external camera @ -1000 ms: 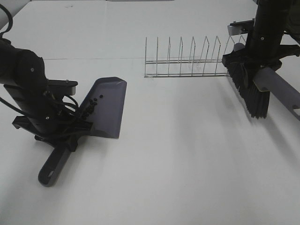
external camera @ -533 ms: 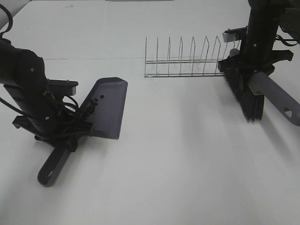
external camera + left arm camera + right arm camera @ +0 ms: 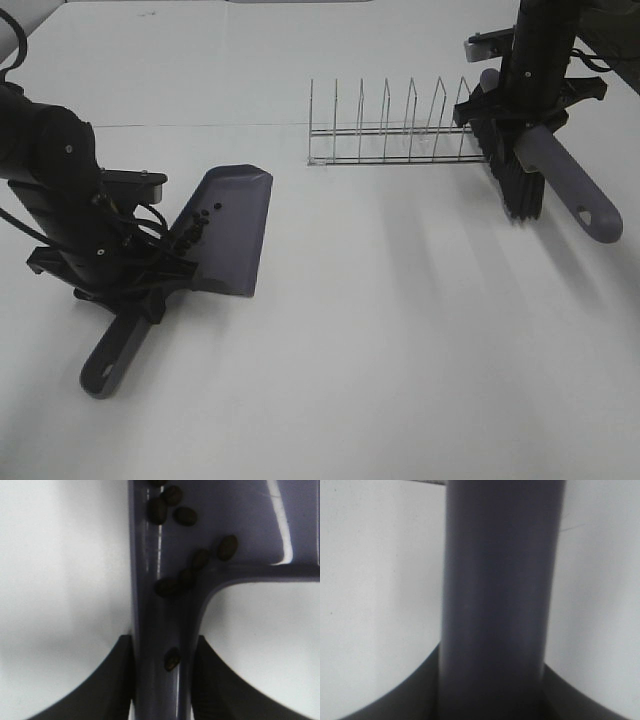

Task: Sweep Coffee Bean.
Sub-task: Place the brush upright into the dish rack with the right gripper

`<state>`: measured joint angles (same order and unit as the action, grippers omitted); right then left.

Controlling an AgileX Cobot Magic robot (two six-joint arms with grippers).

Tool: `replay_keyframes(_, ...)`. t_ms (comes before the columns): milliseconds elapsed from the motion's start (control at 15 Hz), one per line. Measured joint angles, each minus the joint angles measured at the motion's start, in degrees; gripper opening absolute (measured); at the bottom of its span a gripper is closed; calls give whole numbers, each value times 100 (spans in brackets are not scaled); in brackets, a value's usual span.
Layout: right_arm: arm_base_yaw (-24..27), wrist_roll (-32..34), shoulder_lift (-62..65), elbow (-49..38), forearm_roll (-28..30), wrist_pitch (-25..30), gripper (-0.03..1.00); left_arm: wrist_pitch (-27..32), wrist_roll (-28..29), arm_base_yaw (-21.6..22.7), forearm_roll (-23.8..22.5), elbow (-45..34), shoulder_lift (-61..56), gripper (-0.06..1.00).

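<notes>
Sweeping judged essentially complete: the coffee beans (image 3: 187, 577) lie in the dustpan (image 3: 235, 225) at its handle end; none visible loose on the table (image 3: 400, 350); left gripper (image 3: 162, 680) clamped tight on the dustpan handle, beans just ahead, one between its jaws; right gripper (image 3: 492, 685) closed round the brush (image 3: 520, 185) handle, near the wire rack (image 3: 390, 135), well apart from the beans.

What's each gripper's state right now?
Left gripper: shut on the grey-purple plastic dustpan, at its handle.
Right gripper: shut on the grey-handled black-bristled brush.
</notes>
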<state>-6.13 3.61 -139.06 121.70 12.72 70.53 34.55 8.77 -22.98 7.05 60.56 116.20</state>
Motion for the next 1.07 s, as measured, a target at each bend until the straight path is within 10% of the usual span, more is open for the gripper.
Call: replay_keyframes(1067, 0, -11, -722, 1346, -40, 0, 26, 0, -17, 0, 0, 0, 0, 27)
